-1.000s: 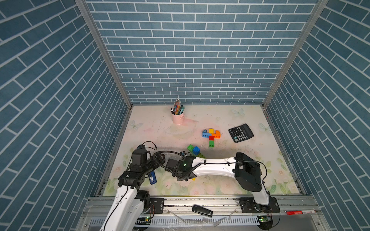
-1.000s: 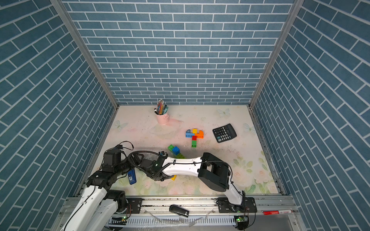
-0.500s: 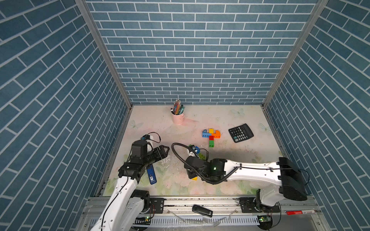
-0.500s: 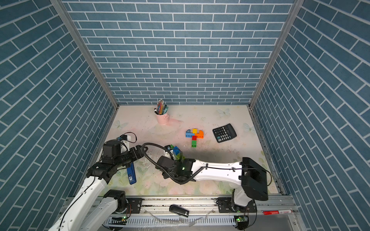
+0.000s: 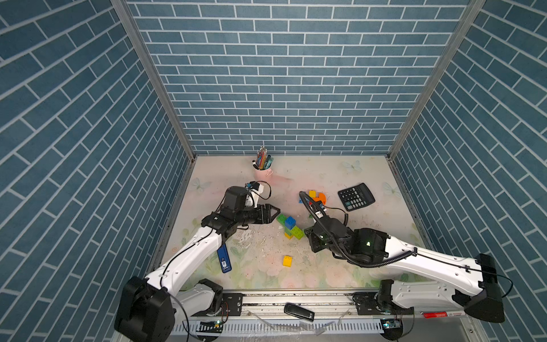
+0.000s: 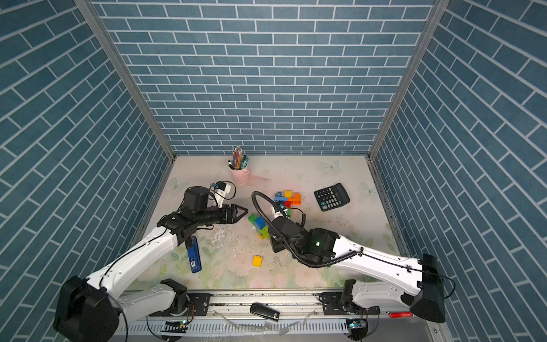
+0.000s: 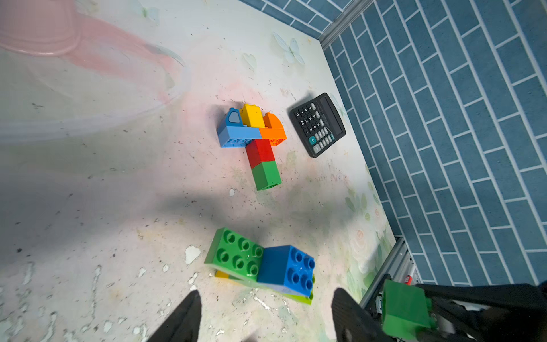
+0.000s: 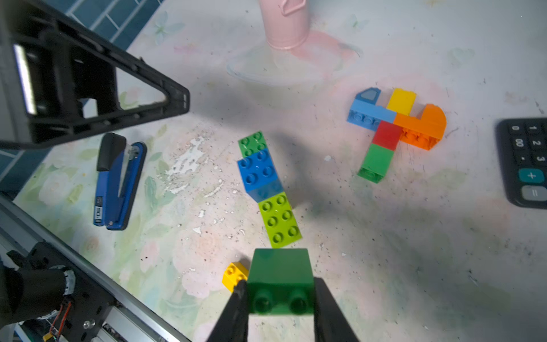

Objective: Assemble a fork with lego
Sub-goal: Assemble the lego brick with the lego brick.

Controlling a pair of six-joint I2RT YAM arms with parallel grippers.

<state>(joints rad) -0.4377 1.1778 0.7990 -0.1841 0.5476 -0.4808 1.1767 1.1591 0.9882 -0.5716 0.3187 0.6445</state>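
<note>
Lego green brick (image 8: 281, 275), clamped in the right gripper (image 8: 280, 291), is hovering just beside the blue-topped stack (image 8: 260, 174); left gripper (image 7: 266, 296), half-open and empty, should be steadying that stack.

We are looking steeply down from high front in both top views, covering whole desk (image 5: 325, 278). Wrist cameras are sitting close above it, both sharing lego cluster (image 7: 260, 152), calculator (image 7: 318, 125).

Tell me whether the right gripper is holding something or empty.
Holding. In the right wrist view the right gripper is shut on a dark green studded plastic brick, its black fingers pressed against both sides.
</note>
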